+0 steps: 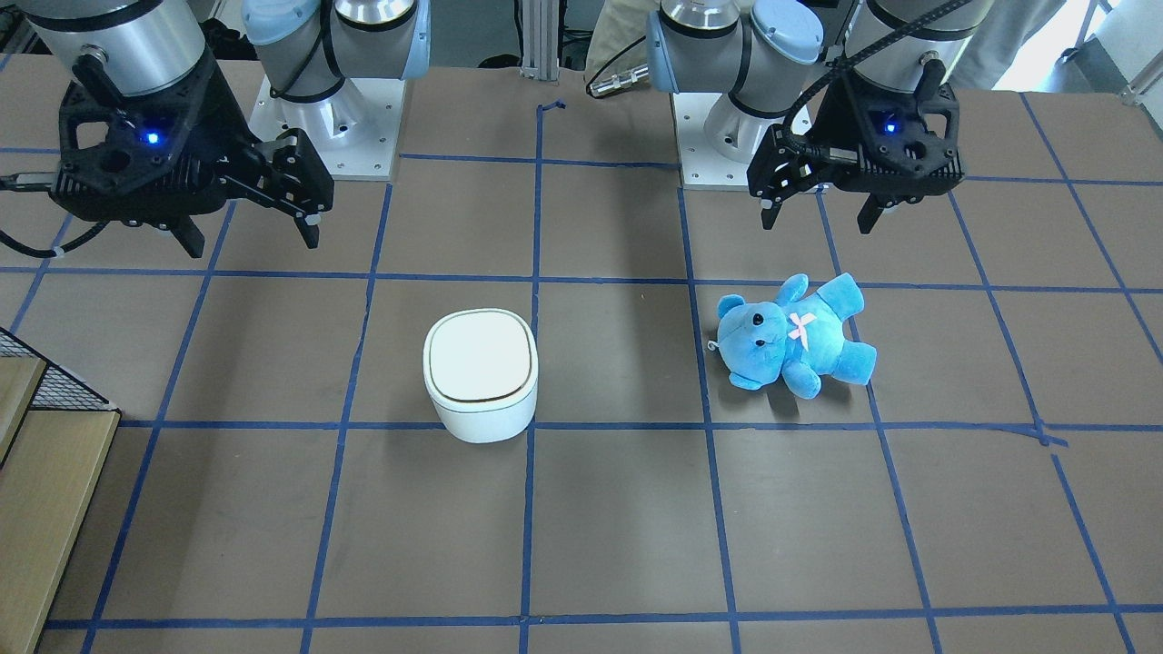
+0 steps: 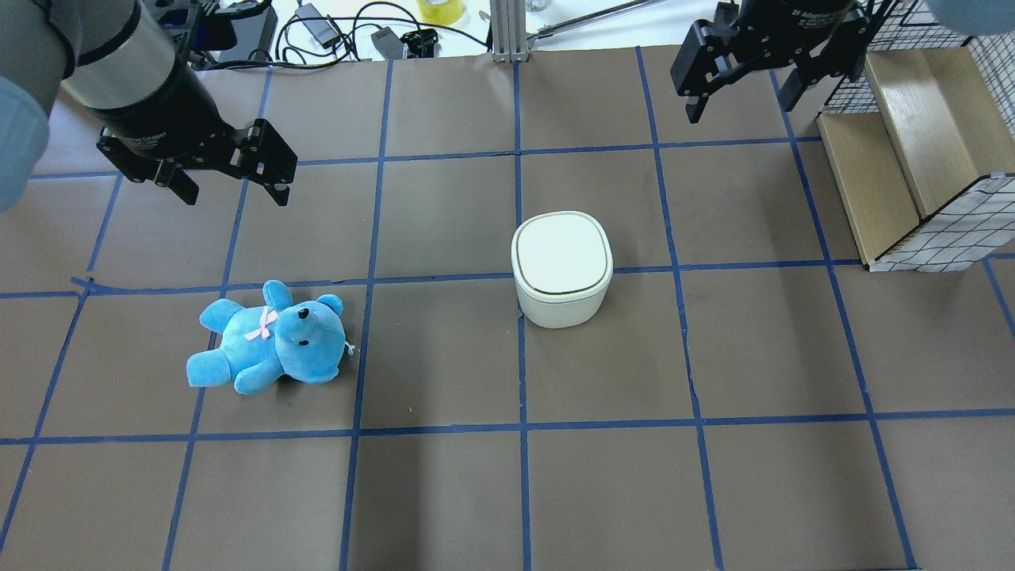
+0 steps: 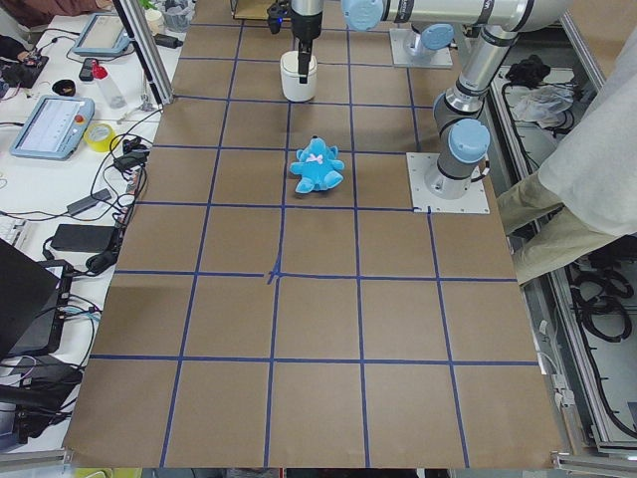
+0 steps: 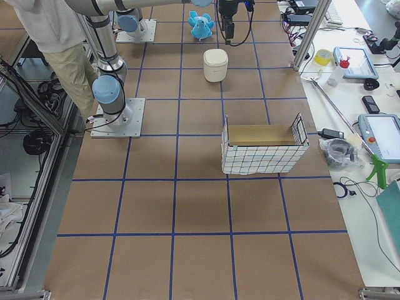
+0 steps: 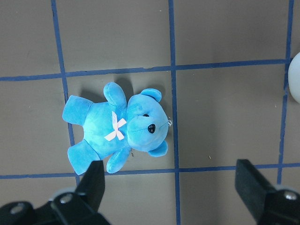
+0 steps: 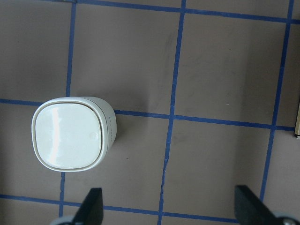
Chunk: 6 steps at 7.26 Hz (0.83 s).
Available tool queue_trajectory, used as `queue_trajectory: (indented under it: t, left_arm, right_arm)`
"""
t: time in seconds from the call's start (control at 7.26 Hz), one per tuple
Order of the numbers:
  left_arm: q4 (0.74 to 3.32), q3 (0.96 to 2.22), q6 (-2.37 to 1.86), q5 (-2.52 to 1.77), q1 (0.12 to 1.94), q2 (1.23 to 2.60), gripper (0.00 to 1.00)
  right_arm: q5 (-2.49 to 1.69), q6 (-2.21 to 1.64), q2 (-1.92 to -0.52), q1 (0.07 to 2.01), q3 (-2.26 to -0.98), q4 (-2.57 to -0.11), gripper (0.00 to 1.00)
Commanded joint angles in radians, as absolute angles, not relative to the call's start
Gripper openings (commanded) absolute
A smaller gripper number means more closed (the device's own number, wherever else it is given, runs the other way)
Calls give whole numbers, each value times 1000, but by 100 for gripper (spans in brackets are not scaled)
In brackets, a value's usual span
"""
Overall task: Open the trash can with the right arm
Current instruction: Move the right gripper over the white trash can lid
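The white trash can [image 1: 480,372] stands near the table's middle with its lid shut; it also shows in the overhead view [image 2: 562,266] and the right wrist view [image 6: 70,132]. My right gripper [image 1: 254,241] is open and empty. It hangs high above the table, apart from the can, toward the robot's base and to its right; in the overhead view [image 2: 741,107] it is at the top right. My left gripper [image 1: 818,218] is open and empty above a blue teddy bear [image 1: 795,333].
The teddy bear [image 2: 270,339] lies on its back left of the can. A wire-sided wooden box [image 2: 912,159] stands at the table's right edge, close to my right gripper. Blue tape lines grid the brown table.
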<state>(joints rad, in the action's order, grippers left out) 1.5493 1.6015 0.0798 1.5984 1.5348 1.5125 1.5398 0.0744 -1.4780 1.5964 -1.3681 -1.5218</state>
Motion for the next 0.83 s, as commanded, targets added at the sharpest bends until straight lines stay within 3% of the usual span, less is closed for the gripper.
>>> queue_trajectory:
  t: [0.0, 0.28, 0.41, 0.69]
  left_arm:
    - [1549, 1601, 80, 1598, 1534, 1513, 100]
    - [1549, 1601, 80, 1598, 1534, 1513, 100]
    - [1548, 1601, 80, 1598, 1534, 1513, 100]
    - [1548, 1601, 80, 1598, 1534, 1513, 100]
  right_arm:
    - [1464, -89, -1473, 1653, -1368, -1549, 75]
    - [1454, -260, -1451, 1806, -1385, -1554, 23]
    - [1451, -302, -1450, 1865, -1416, -1558, 2]
    - [1451, -328, -1450, 1896, -1489, -1560, 0]
